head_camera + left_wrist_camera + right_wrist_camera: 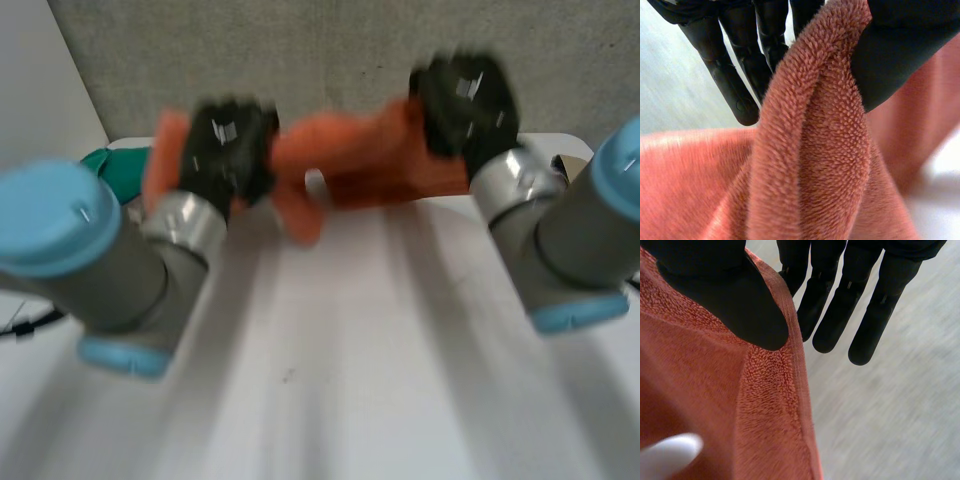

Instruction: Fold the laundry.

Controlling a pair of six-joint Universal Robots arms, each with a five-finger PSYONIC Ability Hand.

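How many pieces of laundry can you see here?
2. An orange towel is held by the left hand and right hand; a green cloth lies beyond the left arm. Others may be hidden.

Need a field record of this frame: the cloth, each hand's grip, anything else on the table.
cloth: orange terry towel, spanning between both hands, part drooping near the middle
left hand: thumb pinches a bunched fold of the towel against straight fingers
right hand: thumb pressed on the towel next to its hemmed edge, pinching it
surface: white table
other: green cloth lying beyond the left arm
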